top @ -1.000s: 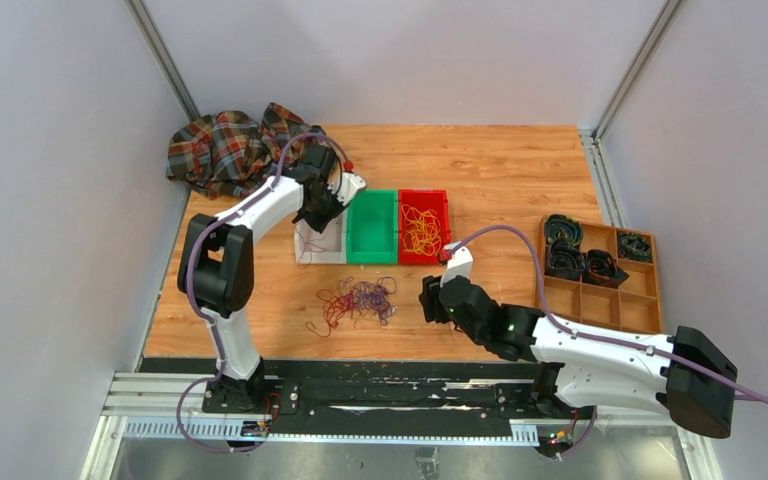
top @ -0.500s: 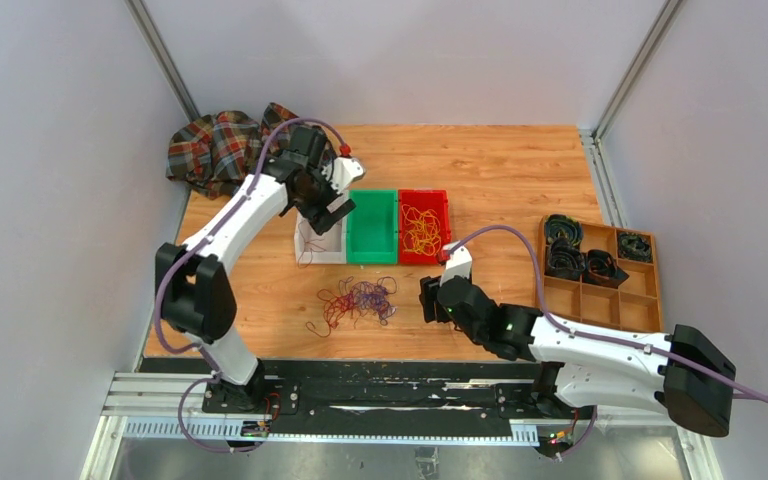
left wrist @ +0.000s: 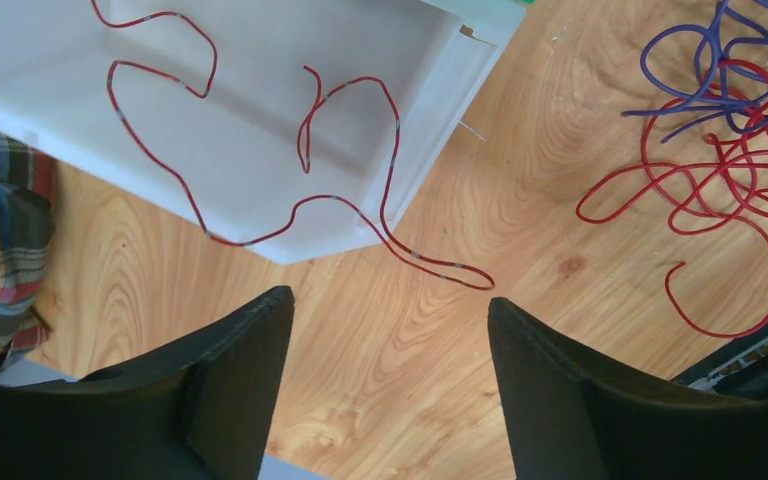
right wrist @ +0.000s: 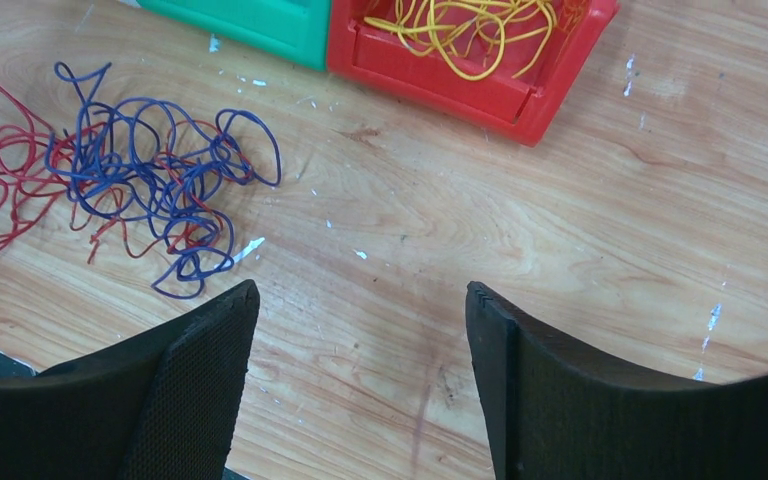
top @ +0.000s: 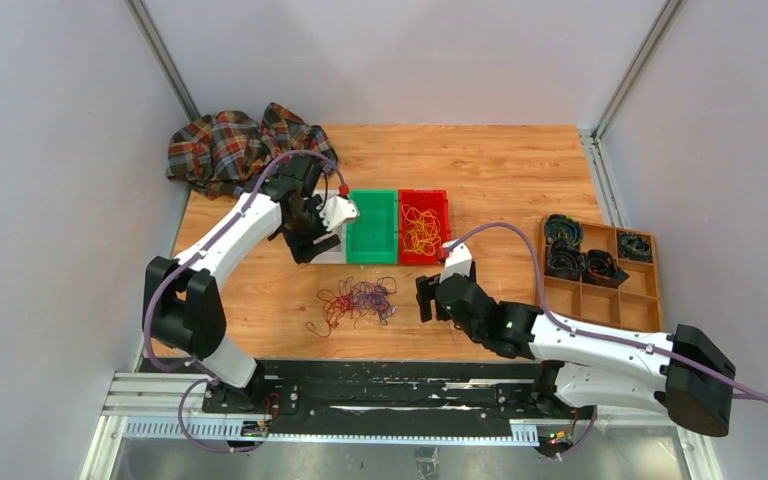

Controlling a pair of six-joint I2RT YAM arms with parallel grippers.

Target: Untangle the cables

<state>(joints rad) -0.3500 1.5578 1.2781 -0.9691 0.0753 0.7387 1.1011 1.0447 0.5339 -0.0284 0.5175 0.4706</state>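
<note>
**Worktop** (top: 480,170): pale wood planking, carrying all items below.

**Bins:** three set side by side.
- White bin (left wrist: 220,110), leftmost. It holds most of one red cable (left wrist: 396,125), whose loop trails over the rim onto the wood.
- Green bin (top: 372,226), middle.
- Red bin (top: 425,193), rightmost. It holds the yellow cables (top: 421,230) in a loose bundle.

**Loose stock:** tangle of red and blue-purple cables (top: 358,300), lying on the wood nearer the arms than the bins.

**Left end effector** (left wrist: 388,300): jaws spread wide with nothing between them, poised above the near corner of the white bin.

**Right end effector** (right wrist: 360,288): jaws spread wide and holding nothing, over bare wood just to the right of the tangle.

**Other items:**
- Plaid cloth (top: 225,145), bunched at the far left corner.
- Wooden compartment tray (top: 600,300) at the right edge, with black coils (top: 565,250) in its far cells.
</note>
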